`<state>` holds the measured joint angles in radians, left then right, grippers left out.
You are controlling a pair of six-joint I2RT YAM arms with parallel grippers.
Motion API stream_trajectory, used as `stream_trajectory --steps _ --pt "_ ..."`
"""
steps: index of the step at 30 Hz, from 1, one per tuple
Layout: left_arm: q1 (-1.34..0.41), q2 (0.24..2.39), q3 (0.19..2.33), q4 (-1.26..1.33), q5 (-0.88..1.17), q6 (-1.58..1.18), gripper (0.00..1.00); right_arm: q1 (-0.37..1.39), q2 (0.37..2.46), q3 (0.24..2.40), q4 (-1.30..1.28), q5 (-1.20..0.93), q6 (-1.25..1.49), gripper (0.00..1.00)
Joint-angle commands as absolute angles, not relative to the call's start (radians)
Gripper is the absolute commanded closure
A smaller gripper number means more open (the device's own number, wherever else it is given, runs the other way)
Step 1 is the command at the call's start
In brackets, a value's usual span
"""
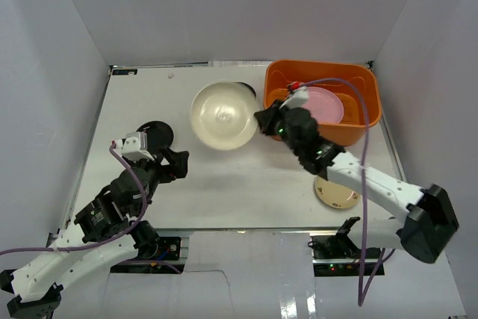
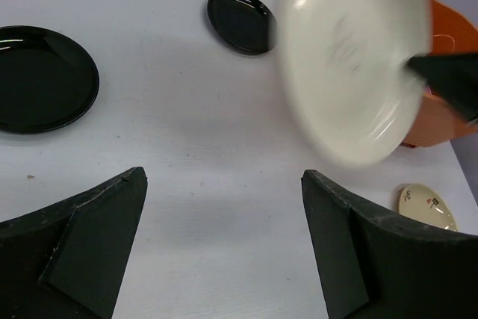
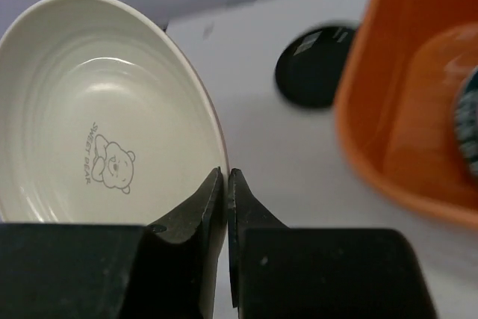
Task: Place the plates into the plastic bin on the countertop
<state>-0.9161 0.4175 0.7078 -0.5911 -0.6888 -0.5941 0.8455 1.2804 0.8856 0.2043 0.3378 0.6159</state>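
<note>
My right gripper [image 1: 263, 122] is shut on the right rim of a cream plate [image 1: 223, 116], which hangs tilted above the white countertop [image 1: 239, 184] just left of the orange plastic bin [image 1: 355, 134]. In the right wrist view the jaws [image 3: 227, 178] pinch the rim of this cream plate [image 3: 97, 102], which has a bear drawn inside. A pink plate [image 1: 323, 105] lies in the bin. My left gripper [image 2: 224, 192] is open over bare countertop with nothing between its fingers. One black plate [image 2: 41, 78] lies at the left, and a smaller-looking black plate [image 2: 240, 20] lies farther back.
A plate with an orange pattern [image 1: 336, 195] lies near the front right, partly under my right arm. White walls enclose the countertop on three sides. The left arm covers part of the left black plate [image 1: 154, 134].
</note>
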Motion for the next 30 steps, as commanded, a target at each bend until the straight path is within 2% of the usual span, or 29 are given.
stream_trajectory --steps 1,2,8,14,19,22,23,26,28,30 --pt "-0.914 0.413 0.703 -0.571 -0.655 -0.594 0.05 0.639 1.149 0.937 0.14 0.448 0.511 0.92" --pt "-0.914 0.408 0.703 -0.568 -0.65 -0.592 0.05 0.524 1.137 0.94 0.123 0.437 0.505 0.92" --pt "-0.914 0.41 0.698 -0.555 -0.624 -0.584 0.05 0.192 1.218 1.008 0.022 0.362 0.466 0.92" --pt "-0.914 0.413 0.695 -0.549 -0.603 -0.583 0.05 0.098 1.402 1.109 -0.063 0.371 0.431 0.92" --pt "-0.914 0.403 0.69 -0.54 -0.604 -0.581 0.05 0.083 1.448 1.118 -0.094 0.387 0.419 0.91" --pt "-0.914 0.423 0.687 -0.535 -0.598 -0.584 0.05 0.083 1.44 1.106 -0.092 0.379 0.423 0.77" --pt "-0.914 0.434 0.689 -0.534 -0.595 -0.587 0.05 0.083 1.434 1.108 -0.095 0.373 0.422 0.61" --pt "-0.914 0.487 0.692 -0.519 -0.577 -0.598 0.05 0.083 1.402 1.135 -0.129 0.345 0.411 0.39" --pt "-0.914 0.524 0.698 -0.502 -0.557 -0.607 0.05 0.084 1.37 1.143 -0.144 0.301 0.399 0.32" --pt "-0.914 0.584 0.701 -0.467 -0.54 -0.62 0.05 0.092 1.306 1.14 -0.156 0.266 0.388 0.3"
